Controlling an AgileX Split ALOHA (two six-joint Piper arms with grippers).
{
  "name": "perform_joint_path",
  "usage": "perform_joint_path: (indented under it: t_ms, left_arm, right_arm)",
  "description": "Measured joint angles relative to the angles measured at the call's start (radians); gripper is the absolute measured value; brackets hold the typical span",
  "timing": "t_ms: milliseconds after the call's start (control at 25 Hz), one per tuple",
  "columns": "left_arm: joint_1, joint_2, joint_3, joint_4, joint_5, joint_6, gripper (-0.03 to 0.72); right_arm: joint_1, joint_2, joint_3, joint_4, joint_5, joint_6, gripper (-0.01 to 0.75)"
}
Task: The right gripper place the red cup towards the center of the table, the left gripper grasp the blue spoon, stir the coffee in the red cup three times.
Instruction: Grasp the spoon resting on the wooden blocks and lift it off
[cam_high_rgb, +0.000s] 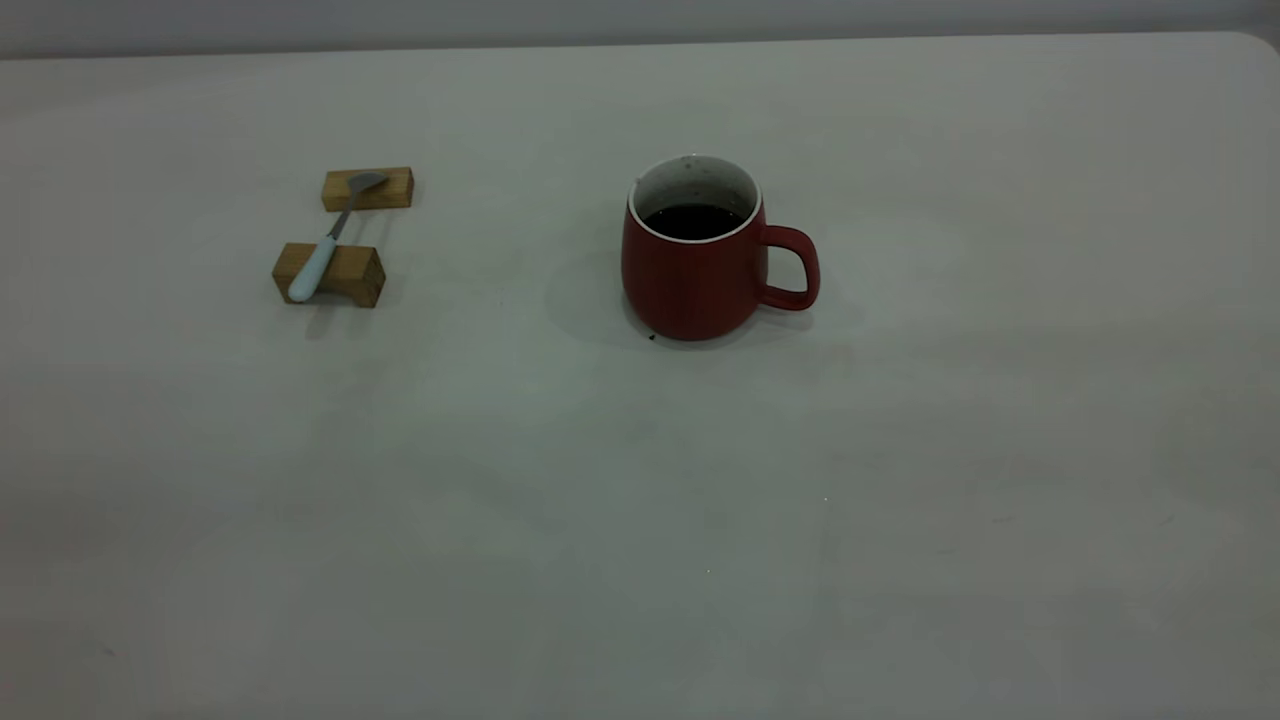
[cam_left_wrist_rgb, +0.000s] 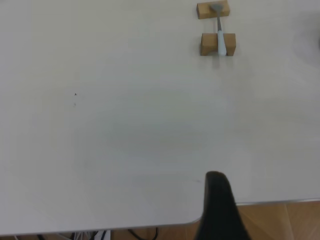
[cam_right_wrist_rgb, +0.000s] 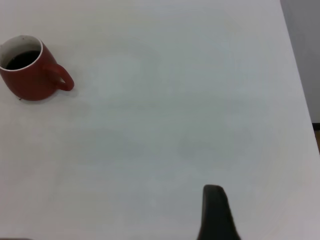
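1. The table (cam_high_rgb: 900, 560) is the biggest thing before me: a plain off-white top, with one rounded corner at the far right of the exterior view.
2. The red cup (cam_high_rgb: 700, 265) stands upright near the middle of it, loop handle turned toward my right side. Nothing grips it.
3. The coffee (cam_high_rgb: 693, 221) sits dark and still inside, well below the white rim.
4. Two wooden blocks (cam_high_rgb: 340, 272) lie off to my left, well apart from the cup, one behind the other with a gap between.
5. The blue spoon (cam_high_rgb: 325, 245) bridges those blocks: pale handle resting on the near block, grey bowl on the far one (cam_high_rgb: 368, 189).
6. My left gripper (cam_left_wrist_rgb: 220, 210) hangs near the table edge, far from the spoon. Only one dark finger shows in its wrist view, so I cannot tell how wide it is; it holds nothing I can see.
7. My right gripper (cam_right_wrist_rgb: 216, 212) hangs well back from the cup, over bare table. Again one finger shows; its opening I cannot tell.
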Motion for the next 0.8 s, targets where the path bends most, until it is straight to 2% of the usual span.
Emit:
perform_joint_path:
  t_ms: [560,800]
  left_arm:
    - [0.000,0.000,0.000,-0.001,0.000,-0.001,0.571]
    - [0.000,0.018,0.000,-0.026,-0.005,-0.062,0.571]
  right_arm:
    - [0.000,0.000,0.000,0.002,0.000,0.000,0.547]
    - [0.000,0.000,0.000,0.002,0.000,0.000,0.547]
